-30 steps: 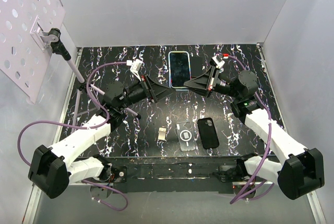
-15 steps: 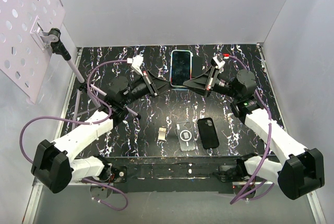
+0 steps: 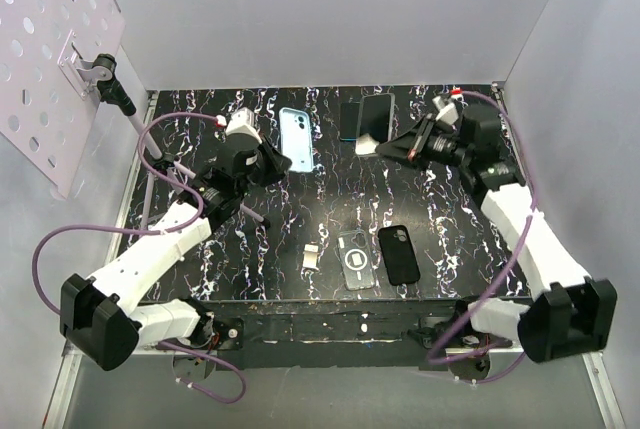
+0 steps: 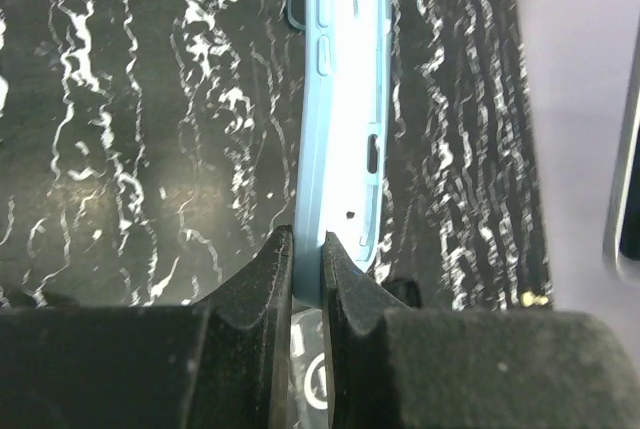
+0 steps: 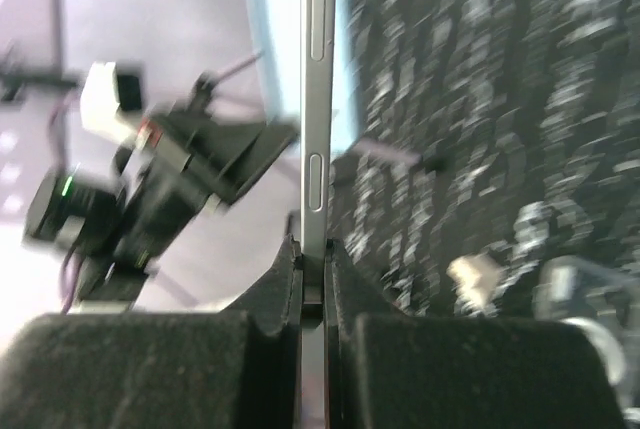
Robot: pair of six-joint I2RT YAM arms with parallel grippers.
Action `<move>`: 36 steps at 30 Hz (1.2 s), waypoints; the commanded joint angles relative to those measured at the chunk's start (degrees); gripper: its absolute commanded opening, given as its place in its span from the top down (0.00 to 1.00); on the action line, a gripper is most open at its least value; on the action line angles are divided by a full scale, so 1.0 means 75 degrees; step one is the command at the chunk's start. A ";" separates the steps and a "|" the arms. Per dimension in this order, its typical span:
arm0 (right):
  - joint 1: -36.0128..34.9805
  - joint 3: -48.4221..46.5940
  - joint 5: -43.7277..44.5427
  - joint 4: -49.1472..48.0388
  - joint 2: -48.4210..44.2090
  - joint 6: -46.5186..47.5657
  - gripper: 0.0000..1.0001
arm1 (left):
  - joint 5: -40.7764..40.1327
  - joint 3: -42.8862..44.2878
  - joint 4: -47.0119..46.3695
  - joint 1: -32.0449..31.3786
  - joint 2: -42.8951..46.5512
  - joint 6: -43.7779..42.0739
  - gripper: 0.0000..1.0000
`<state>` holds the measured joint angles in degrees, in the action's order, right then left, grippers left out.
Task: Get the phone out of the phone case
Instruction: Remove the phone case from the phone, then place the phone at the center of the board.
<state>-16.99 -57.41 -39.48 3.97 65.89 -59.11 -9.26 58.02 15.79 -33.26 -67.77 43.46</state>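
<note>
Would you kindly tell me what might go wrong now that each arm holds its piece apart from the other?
The slim dark phone is pinched edge-on at one end by the right fingers; it may pivot or slip onto the black marbled table. The light blue phone case is held by one thin wall in the left fingers, which might flex and slide free.

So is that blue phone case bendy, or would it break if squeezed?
Probably a bit bendy: the blue phone case looks thin and hollow with the phone out. It seems light too, since the left gripper holds it by one end. It shows no sagging there, so likely not floppy.
</note>
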 commanded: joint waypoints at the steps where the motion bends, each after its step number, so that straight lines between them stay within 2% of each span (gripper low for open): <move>1: 0.1326 -0.1039 0.0868 0.1613 0.1336 0.2417 0.99 | 0.0166 -0.0294 0.0133 -0.0054 0.0679 -0.0955 1.00; 4: 0.1714 -0.2619 0.1687 0.3333 0.2835 0.3822 0.99 | 0.1009 -0.0423 -0.0077 -0.0043 0.0926 -0.0920 1.00; 7: 0.1984 -0.3522 0.2357 0.3853 0.4067 0.4528 0.99 | 0.2005 -0.0599 -0.0382 -0.0054 0.1102 -0.0616 1.00; 16: 0.2184 -0.5469 0.1374 0.3994 0.7079 0.5561 0.99 | 0.3413 -0.1442 -0.1191 -0.0054 0.1512 0.0415 1.00; 22: 0.2184 -0.6161 0.1304 0.4006 0.7995 0.5831 0.99 | 0.3742 -0.1841 -0.1683 -0.0066 0.1664 0.1047 1.00; 27: 0.2184 -0.7168 0.1128 0.4743 0.8873 0.6006 0.99 | 0.3812 -0.2368 -0.2479 -0.0124 0.1653 0.1972 1.00; 31: 0.2184 -0.7919 0.1104 0.5154 0.9437 0.6170 0.88 | 0.3625 -0.2930 -0.3322 -0.0346 0.1536 0.2968 1.00; 36: 0.2184 -0.8306 0.1922 0.5494 0.9368 0.6241 0.59 | 0.3076 -0.3072 -0.3722 -0.1072 0.1009 0.3790 1.00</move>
<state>-0.40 -116.40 -29.80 40.91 136.79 -14.17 16.99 35.07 -6.02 -37.47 -58.35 65.12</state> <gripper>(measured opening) 0.300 0.096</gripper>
